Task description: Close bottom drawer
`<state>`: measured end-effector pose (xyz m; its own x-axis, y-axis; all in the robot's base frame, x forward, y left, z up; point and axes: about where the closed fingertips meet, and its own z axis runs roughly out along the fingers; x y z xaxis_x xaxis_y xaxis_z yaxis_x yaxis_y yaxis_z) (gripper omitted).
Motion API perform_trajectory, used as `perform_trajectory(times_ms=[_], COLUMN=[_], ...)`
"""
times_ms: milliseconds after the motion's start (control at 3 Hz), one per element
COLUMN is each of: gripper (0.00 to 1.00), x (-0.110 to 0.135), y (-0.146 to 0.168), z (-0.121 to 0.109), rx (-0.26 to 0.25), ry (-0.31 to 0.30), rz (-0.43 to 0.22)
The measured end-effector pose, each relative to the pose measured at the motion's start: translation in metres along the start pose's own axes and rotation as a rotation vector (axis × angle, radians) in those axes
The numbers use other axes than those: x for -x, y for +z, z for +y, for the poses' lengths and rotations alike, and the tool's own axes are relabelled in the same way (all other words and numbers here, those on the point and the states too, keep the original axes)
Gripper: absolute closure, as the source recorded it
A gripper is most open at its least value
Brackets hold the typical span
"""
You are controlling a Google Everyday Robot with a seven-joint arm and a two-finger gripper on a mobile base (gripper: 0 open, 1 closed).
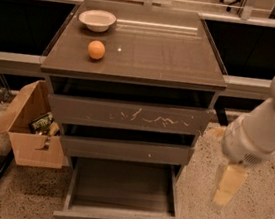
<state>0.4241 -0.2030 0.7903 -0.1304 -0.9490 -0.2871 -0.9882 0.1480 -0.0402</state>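
The bottom drawer (pixel 123 188) is seen pulled out at the foot of the cabinet (pixel 155 48), its flat inside bared. The gripper (pixel 228 185) is held right of the cabinet, apart from it, level with that drawer; it is open.

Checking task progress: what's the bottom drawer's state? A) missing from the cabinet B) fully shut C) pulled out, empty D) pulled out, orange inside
C: the bottom drawer juts out of the cabinet with a bare floor; the gripper hangs to its right, apart from it.
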Motion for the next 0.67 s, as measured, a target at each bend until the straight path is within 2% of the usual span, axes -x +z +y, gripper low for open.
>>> perform_trajectory(times_ms=[333, 667], gripper=[0.00, 0.00], x=[-0.0219, -0.0219], y=[0.0832, 0.0832], z=[0.0315, 0.0315], rx=[0.135, 0.135], ry=[0.020, 0.020], rz=[-0.046, -0.046])
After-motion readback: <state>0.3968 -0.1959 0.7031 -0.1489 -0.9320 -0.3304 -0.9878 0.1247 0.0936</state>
